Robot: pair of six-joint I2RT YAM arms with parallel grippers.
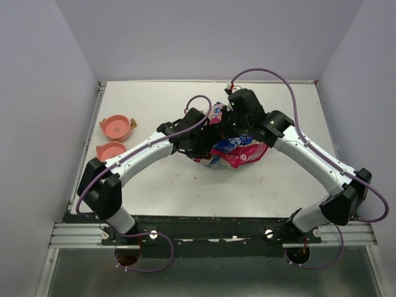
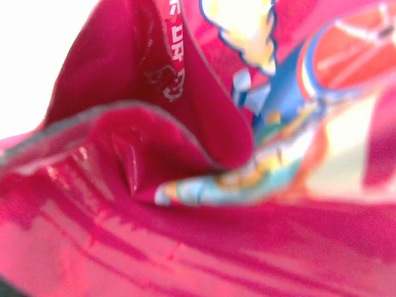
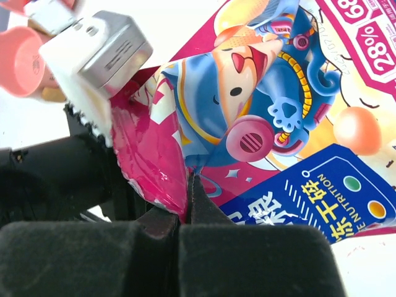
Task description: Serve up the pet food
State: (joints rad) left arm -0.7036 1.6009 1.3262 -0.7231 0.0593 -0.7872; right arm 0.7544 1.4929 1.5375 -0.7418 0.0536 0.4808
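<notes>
The glossy pink, white and blue pet food bag [image 1: 240, 152] lies crumpled at the table's middle. It also shows in the right wrist view [image 3: 278, 124]. My right gripper [image 3: 187, 189] is shut on a pink edge of the bag, with the film pinched between its black pads. My left gripper [image 1: 199, 141] is pressed against the bag's left side. The bag's pink film [image 2: 185, 235] fills the left wrist view, so the left gripper's own fingers are hidden. No kibble shows. The scoop is out of view.
Two salmon-pink bowls stand at the table's left edge, one [image 1: 116, 127] behind the other [image 1: 111, 150]. A bowl [image 3: 18, 59] also shows at the right wrist view's top left, behind the left arm's wrist housing [image 3: 93, 55]. White walls enclose the table.
</notes>
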